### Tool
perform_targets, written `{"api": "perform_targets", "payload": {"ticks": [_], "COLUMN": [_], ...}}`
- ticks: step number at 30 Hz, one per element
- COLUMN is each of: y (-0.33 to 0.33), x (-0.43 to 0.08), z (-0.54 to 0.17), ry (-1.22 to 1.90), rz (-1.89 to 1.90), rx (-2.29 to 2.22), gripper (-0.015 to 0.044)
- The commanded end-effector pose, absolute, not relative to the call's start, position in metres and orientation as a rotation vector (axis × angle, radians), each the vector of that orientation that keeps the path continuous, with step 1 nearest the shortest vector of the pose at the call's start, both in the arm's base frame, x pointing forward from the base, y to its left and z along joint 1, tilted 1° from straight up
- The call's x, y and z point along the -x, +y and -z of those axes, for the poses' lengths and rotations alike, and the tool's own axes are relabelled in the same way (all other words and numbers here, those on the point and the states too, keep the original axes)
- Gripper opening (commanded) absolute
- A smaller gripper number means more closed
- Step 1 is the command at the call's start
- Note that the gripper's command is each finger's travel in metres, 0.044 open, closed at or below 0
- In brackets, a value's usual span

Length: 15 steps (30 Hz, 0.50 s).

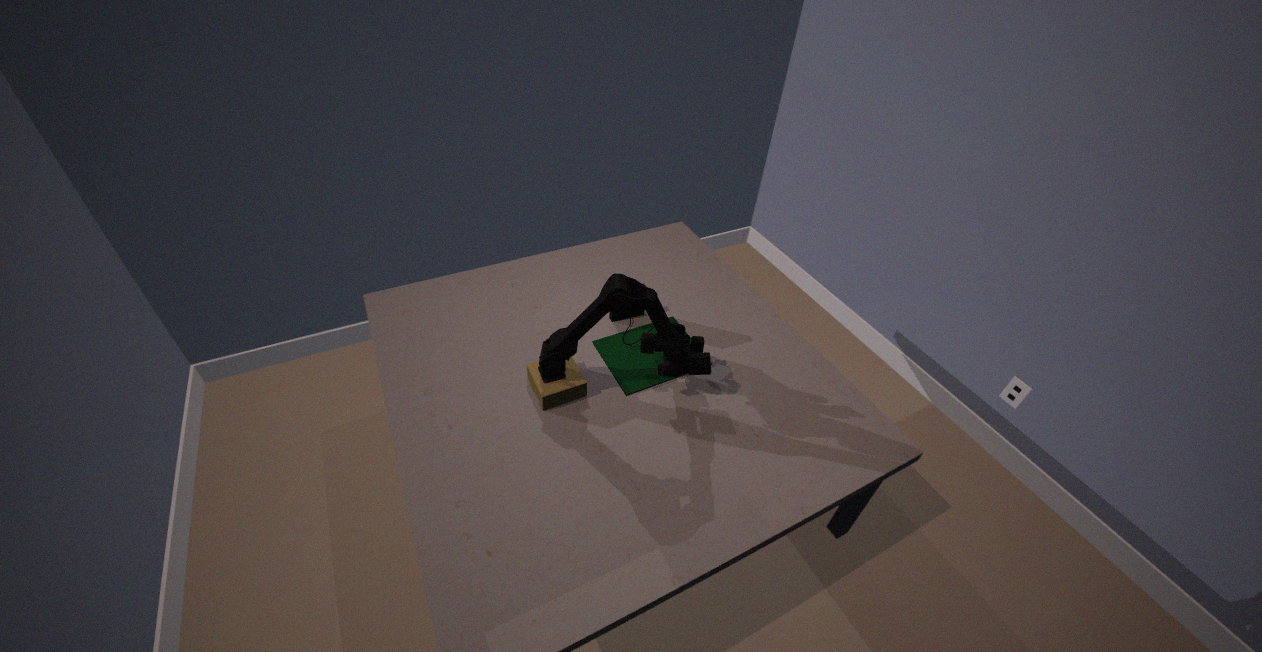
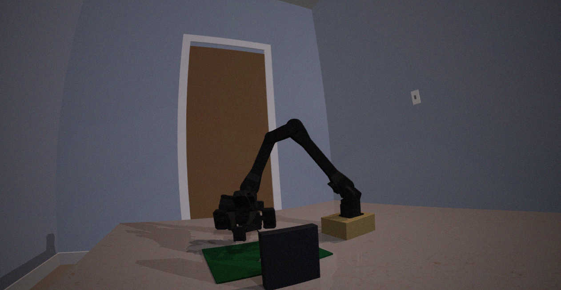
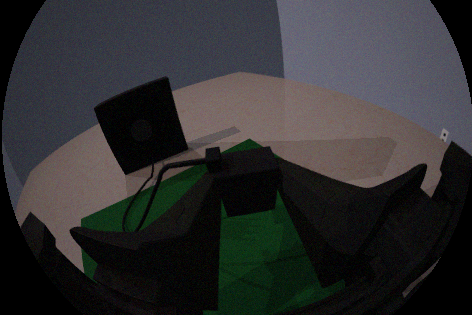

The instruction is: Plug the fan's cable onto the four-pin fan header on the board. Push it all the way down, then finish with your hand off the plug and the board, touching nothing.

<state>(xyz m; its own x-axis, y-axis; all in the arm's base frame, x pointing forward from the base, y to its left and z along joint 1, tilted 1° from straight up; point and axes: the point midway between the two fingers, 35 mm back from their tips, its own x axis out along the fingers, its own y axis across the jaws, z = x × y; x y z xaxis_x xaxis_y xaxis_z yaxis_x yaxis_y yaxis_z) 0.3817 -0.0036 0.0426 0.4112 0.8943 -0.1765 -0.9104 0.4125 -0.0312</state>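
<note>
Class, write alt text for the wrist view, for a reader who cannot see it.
Black gripper fingers hold a dark plug above a green board. A thin black cable loops left toward a square black fan.

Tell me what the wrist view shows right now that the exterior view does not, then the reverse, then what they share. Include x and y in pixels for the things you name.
Only the wrist view: the plug point(image 3: 247, 181) clearly held in the hand, the cable's loop point(image 3: 127, 211) over the board, the round hub point(image 3: 141, 130) on the fan's face, and a wall outlet point(image 3: 444, 135).

Only the exterior view: the brown door point(image 2: 225, 131) in its white frame, a wall switch point(image 2: 415, 97), and the wooden block point(image 2: 347, 227) under the arm's base.

Both: the green board point(image 2: 235, 263) point(image 3: 250, 261), the dark square fan point(image 2: 290, 255) point(image 3: 135, 153), and the hand point(image 2: 239, 233) point(image 3: 246, 170).
</note>
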Motion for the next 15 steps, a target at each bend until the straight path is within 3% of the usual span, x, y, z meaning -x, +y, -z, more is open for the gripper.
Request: {"api": "perform_targets", "payload": {"ticks": [1,15], "y": [-0.0039,-0.0034], "x": [-0.3828,-0.3814], "z": [-0.0467,-0.0487], "ry": [0.141,0.142], "rz": [-1.139,-1.140], "rx": [0.137,0.131], "gripper": [0.0000,0.0000]}}
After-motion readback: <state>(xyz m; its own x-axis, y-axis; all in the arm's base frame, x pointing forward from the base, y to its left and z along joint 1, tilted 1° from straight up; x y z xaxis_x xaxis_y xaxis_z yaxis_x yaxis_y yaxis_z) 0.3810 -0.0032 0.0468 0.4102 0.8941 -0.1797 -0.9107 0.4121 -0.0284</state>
